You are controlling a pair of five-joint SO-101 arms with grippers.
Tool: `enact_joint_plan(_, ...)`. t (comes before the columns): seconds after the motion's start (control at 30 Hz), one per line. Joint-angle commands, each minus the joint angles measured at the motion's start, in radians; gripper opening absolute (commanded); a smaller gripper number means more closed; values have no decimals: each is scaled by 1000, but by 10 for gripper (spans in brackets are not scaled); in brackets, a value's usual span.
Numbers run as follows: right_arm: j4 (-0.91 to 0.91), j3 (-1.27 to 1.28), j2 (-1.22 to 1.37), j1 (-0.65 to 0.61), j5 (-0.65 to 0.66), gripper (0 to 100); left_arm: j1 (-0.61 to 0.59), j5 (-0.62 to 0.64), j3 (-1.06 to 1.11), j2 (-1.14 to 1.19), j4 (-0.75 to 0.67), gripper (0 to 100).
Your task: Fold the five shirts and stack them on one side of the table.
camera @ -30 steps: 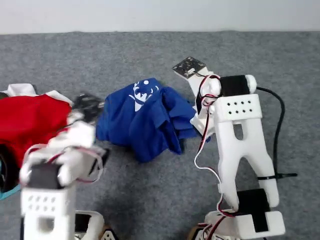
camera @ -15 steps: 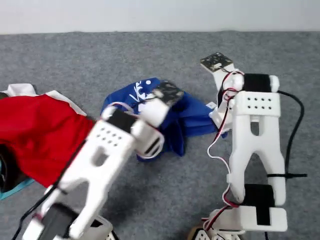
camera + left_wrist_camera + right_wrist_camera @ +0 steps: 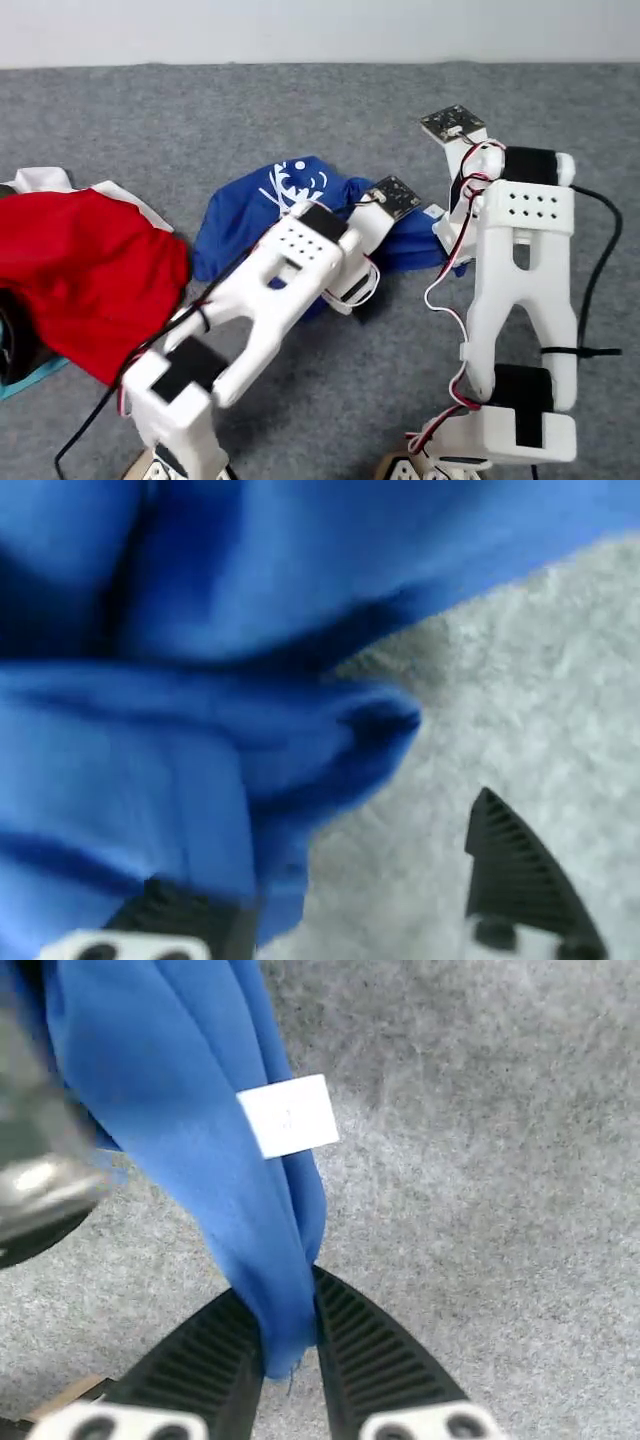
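Tabletop (image 3: 300, 110) grey carpet. Red shirt (image 3: 80, 270) heaped at frame left. Blue shirt (image 3: 250, 215) crumpled at centre, now stretched rightward. Left pincer (image 3: 340, 875) has swung over from the red heap and gapes wide at the blue hem. Right pincer (image 3: 290, 1310) is clamped on the blue edge. Likely spreading for the fold.
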Motion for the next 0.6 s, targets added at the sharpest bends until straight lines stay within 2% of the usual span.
enact_joint_plan(0.0,-8,-38,-4,16,6,10,2,8,-119,83,-17,286)
enact_joint_plan(0.3,-2,-38,-4,16,5,10,5,8,-372,338,-8,284)
enact_joint_plan(0.57,-5,-38,-4,16,5,10,18,38,-570,462,107,282)
